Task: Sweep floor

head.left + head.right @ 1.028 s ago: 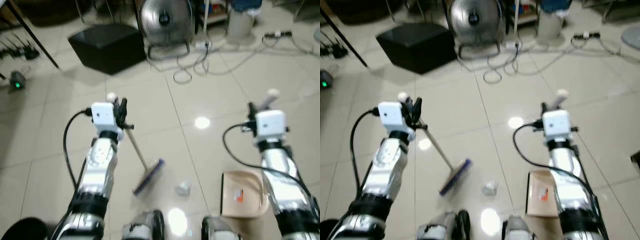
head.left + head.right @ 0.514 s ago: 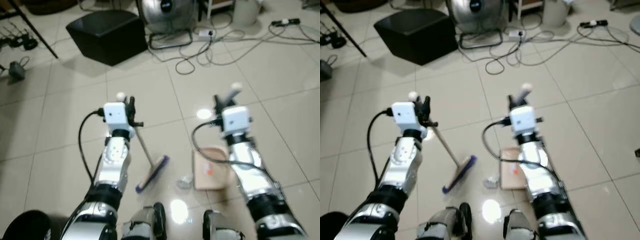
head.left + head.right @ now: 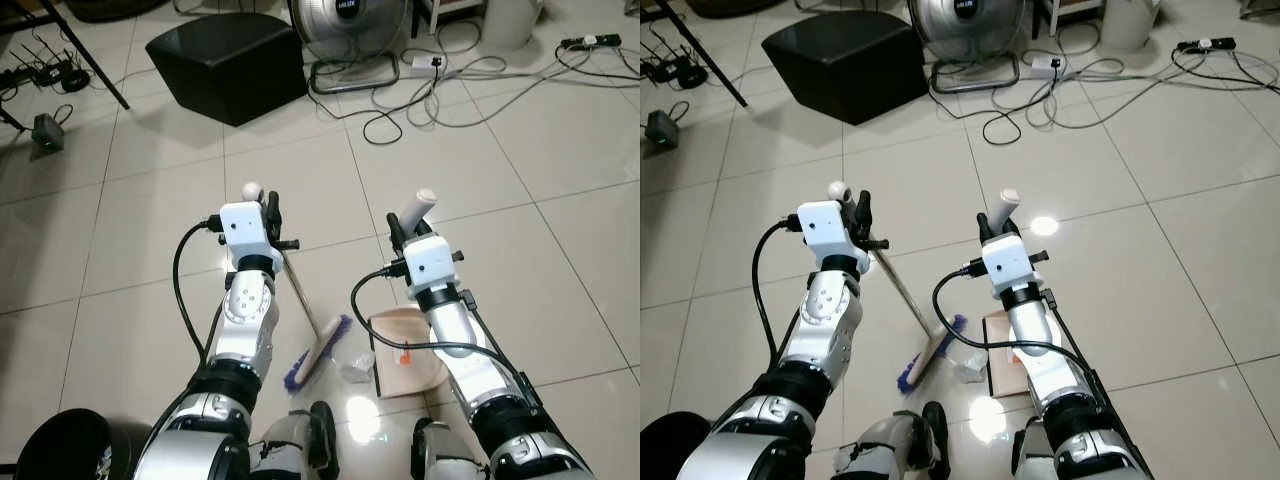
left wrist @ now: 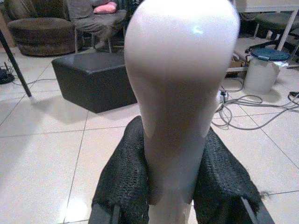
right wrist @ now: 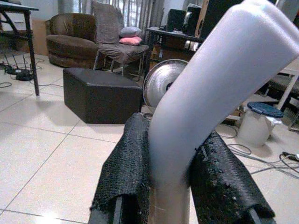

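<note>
Broom [image 3: 312, 340] beside dustpan [image 3: 408, 352], black ottoman [image 3: 232, 65], fan [image 3: 350, 25], cables [image 3: 420, 95] ahead

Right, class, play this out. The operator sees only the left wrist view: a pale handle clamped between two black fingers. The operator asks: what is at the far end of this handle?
Observer: It is a broom; its purple bristles rest on the tiled floor.
Operator: Is there anything to sweep?
Observer: A small clear scrap of litter lies between the bristles and a beige dustpan.
Operator: What holds the dustpan?
Observer: The right gripper, shut on the dustpan's white handle.
</note>
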Robot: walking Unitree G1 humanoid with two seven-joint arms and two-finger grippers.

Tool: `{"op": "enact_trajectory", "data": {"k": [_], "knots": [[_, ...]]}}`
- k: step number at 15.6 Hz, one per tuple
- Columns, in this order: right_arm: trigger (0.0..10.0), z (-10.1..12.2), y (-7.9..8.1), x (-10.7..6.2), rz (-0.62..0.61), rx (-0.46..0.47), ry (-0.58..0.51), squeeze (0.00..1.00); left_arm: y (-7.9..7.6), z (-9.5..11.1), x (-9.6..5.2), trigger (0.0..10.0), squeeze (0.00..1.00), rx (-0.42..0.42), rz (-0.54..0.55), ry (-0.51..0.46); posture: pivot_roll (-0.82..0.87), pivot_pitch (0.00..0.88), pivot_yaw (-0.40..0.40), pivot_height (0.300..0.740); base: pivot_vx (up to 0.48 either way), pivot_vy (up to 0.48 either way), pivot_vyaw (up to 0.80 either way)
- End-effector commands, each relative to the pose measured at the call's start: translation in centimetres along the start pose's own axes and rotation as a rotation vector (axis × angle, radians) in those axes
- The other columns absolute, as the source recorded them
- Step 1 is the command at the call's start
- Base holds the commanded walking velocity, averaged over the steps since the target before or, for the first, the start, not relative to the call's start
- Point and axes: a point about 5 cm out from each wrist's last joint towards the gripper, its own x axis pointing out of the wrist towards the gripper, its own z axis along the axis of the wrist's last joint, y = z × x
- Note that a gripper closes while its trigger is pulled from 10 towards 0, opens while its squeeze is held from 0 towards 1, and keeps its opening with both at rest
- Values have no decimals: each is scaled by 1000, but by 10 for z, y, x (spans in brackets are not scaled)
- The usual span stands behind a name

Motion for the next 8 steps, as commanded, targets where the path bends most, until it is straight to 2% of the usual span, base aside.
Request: {"op": "enact_trajectory", "data": {"k": [1,2,4,8], "knots": [[10000,-6,0,-2,-15,22,34,0,2,-12,-4,10000,0,-42,53,71,143,278,169,740,0,0,0],[10000,-6,-2,0,-34,48,44,0,-2,-11,-3,10000,0,-74,53,77,146,277,168,740,0,0,0],[10000,-6,-8,6,-102,112,61,0,-17,-5,1,10000,0,-234,90,100,141,269,166,740,0,0,0],[10000,-5,-12,10,-119,138,59,0,-32,12,9,10000,0,-378,75,86,136,252,159,740,0,0,0]]}}
